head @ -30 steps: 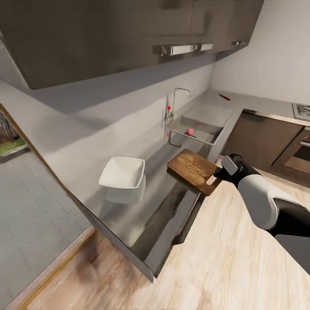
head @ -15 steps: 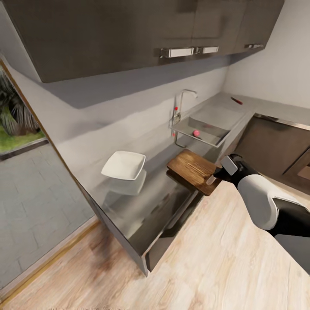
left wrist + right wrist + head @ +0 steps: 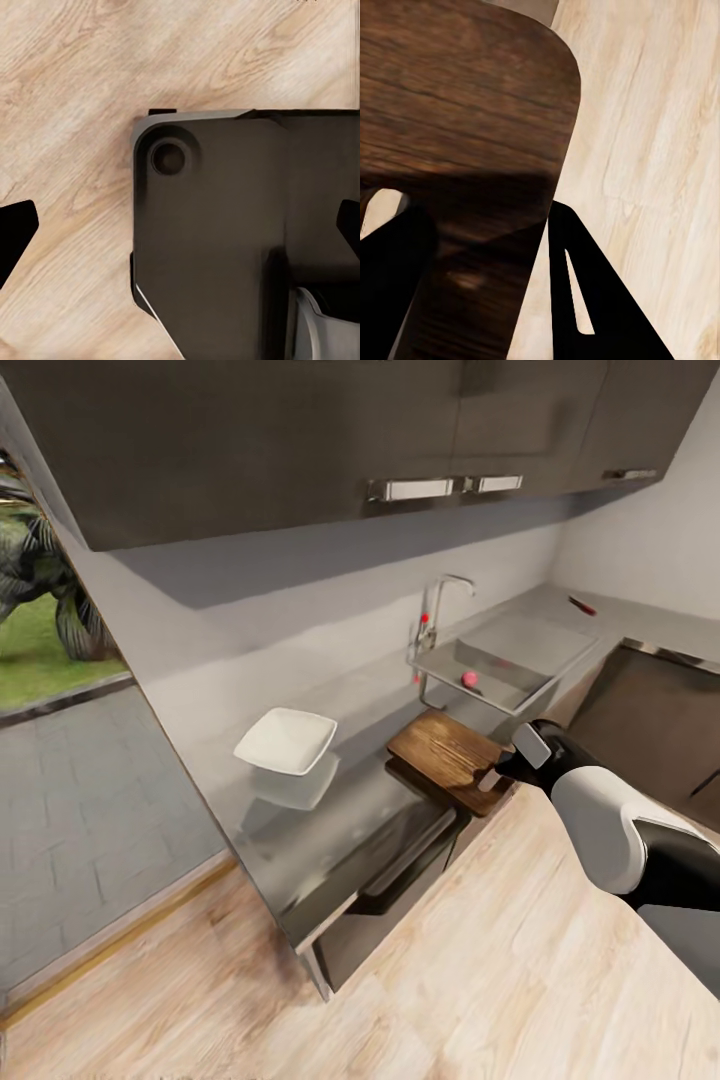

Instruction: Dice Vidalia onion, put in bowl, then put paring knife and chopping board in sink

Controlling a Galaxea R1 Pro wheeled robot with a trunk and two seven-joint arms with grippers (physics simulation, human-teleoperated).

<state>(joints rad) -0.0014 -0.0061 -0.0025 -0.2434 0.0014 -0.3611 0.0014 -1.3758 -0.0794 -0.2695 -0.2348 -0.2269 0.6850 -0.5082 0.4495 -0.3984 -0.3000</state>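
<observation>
Grey steel desk (image 3: 330, 830) runs toward the basin; I have the right claw (image 3: 497, 771) pinching the dark brown wooden chopping board (image 3: 445, 757) by its slotted end, lifted for carrying. Left claw (image 3: 180, 232) is spread.

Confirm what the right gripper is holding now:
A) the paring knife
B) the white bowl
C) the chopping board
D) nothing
C: the right gripper has its jaws closed over the end of the chopping board, which hangs past the countertop edge.
</observation>
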